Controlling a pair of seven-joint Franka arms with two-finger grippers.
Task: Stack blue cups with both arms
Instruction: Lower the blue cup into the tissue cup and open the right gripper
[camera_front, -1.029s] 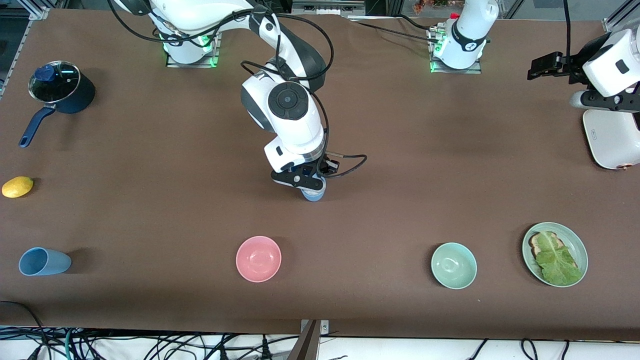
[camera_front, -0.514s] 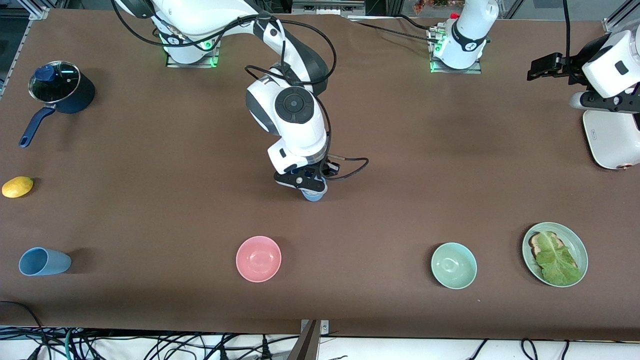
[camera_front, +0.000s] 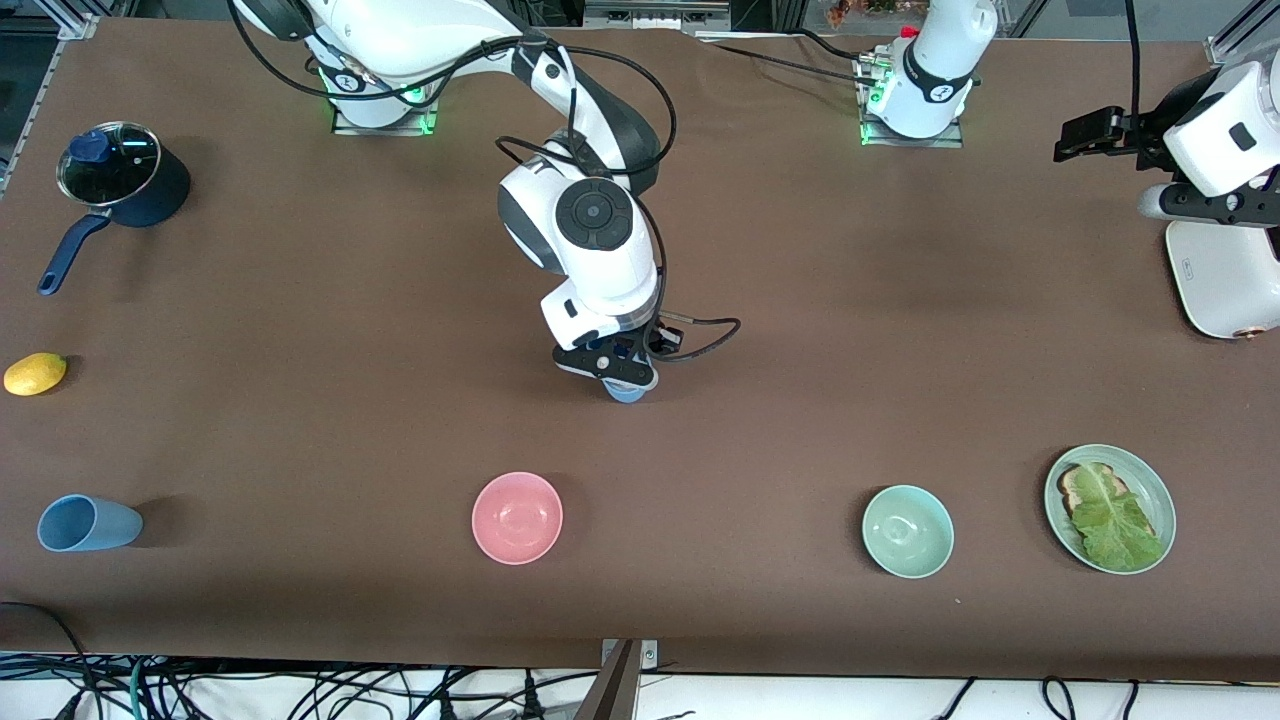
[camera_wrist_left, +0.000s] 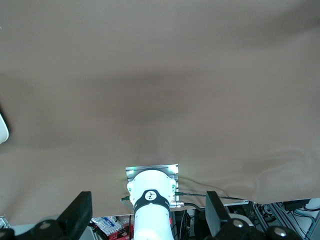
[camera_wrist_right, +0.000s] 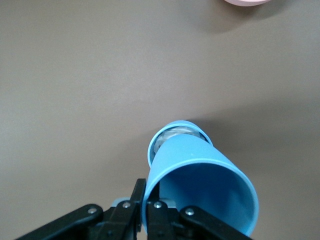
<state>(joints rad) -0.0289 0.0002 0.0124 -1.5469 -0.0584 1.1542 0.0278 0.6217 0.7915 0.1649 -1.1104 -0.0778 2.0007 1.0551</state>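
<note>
A brown table (camera_front: 800, 300) filled the scene, with the two arm bases set along its edge farthest from the front camera. The right end effector (camera_front: 622, 378) was seen at the middle of the table, clenched on the rim of a blue cup (camera_front: 627, 391); in the right wrist view the wall of that cup (camera_wrist_right: 200, 185) was pinched between the closed fingers (camera_wrist_right: 131, 207), and the cup's open mouth was turned toward the wrist camera. Whether the cup's base touched the table could not be told. A second blue cup (camera_front: 88, 523) was lying on its side near the right arm's end of the table, close to the edge nearest the front camera and well apart from the held one.

The left end effector (camera_front: 1090, 128) was held released, its fingers (camera_wrist_left: 77, 216) spread wide and nothing between them, up in the air at the left arm's end of the table, where that arm waited.

A pink bowl (camera_front: 517, 517) was placed nearer to the front camera than the held cup, and a mint-green bowl (camera_front: 907, 531) sat toward the left arm's end, beside a green plate (camera_front: 1158, 490) carrying toast and a lettuce leaf. A yellow lemon (camera_front: 35, 373) and a lidded dark blue saucepan (camera_front: 125, 185) were found at the right arm's end. A white appliance (camera_front: 1220, 275) stood at the left arm's end.
</note>
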